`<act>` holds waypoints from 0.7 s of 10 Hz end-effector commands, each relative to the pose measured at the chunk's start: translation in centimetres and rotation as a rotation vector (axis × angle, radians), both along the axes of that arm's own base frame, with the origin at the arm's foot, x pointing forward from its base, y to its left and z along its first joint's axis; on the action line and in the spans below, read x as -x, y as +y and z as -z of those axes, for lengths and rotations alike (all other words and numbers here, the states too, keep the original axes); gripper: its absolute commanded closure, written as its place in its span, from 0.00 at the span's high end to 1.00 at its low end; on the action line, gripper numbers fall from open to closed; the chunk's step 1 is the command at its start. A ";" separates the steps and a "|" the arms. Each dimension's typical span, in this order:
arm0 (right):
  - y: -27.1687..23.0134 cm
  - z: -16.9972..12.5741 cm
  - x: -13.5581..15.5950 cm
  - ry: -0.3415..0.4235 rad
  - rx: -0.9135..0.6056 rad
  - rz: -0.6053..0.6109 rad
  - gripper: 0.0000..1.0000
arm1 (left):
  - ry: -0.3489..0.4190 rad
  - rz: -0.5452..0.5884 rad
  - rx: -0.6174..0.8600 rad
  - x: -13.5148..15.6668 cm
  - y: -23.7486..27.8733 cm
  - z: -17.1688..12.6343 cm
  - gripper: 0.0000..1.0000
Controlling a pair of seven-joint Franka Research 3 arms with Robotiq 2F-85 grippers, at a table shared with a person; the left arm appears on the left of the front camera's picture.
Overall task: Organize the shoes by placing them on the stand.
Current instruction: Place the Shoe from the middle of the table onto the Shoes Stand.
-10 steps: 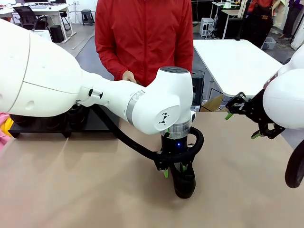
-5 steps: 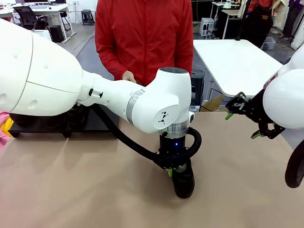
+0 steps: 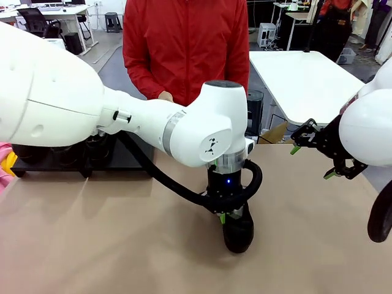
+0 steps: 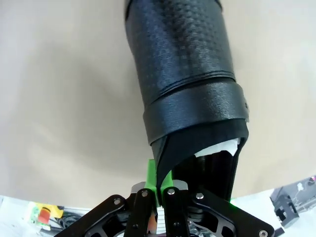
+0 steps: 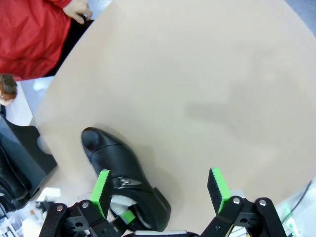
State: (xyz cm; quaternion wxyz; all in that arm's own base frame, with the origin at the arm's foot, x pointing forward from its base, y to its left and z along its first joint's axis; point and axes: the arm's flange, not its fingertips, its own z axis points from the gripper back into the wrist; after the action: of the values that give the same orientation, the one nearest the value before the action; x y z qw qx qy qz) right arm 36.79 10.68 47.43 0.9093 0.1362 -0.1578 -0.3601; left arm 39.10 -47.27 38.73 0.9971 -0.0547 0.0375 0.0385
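Note:
One glossy black shoe (image 3: 238, 233) stands on the tan table near the middle front. My left gripper (image 3: 225, 215) comes straight down onto it and is shut on the edge of its opening. In the left wrist view the green pads (image 4: 152, 177) pinch the collar of the shoe (image 4: 182, 64), and pale lining shows inside. My right gripper (image 3: 313, 162) hovers open at the right, holding nothing. The right wrist view looks down on the same shoe (image 5: 120, 170) between the right gripper's (image 5: 159, 189) spread fingers. The black stand (image 3: 130, 160) sits at the back left with more shoes (image 3: 98, 147) on it.
A person in a red jacket (image 3: 184, 43) stands at the far side, one hand (image 3: 165, 98) at the table edge. My left arm's big white links cross above the table's far left. A cardboard box (image 3: 274, 133) pokes up beyond the far edge.
My left gripper has closed from open onto the shoe's collar. The left arm's wrist has shifted a little. The right arm has not moved.

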 end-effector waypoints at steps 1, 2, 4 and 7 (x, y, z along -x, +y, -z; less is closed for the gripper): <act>-0.2 0.0 -0.2 -0.010 -0.006 -0.025 1.00 | -0.101 0.020 0.058 1.2 4.0 -5.2 0.00; -0.2 0.0 -0.2 -0.010 -0.006 -0.025 1.00 | -0.177 0.046 0.023 0.9 6.5 -7.2 0.00; -0.2 0.0 -0.2 -0.010 -0.006 -0.025 1.00 | -0.265 0.034 -0.109 -0.4 11.7 -9.3 0.00; -0.2 0.0 -0.2 -0.010 -0.006 -0.025 1.00 | -0.348 -0.004 -0.254 -4.0 20.1 -9.5 0.00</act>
State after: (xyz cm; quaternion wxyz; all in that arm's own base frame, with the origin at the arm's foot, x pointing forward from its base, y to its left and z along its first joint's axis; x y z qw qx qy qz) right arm 36.78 10.67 47.42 0.9094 0.1364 -0.1577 -0.3599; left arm 42.79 -28.61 48.65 0.9911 0.0615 -0.1157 0.0242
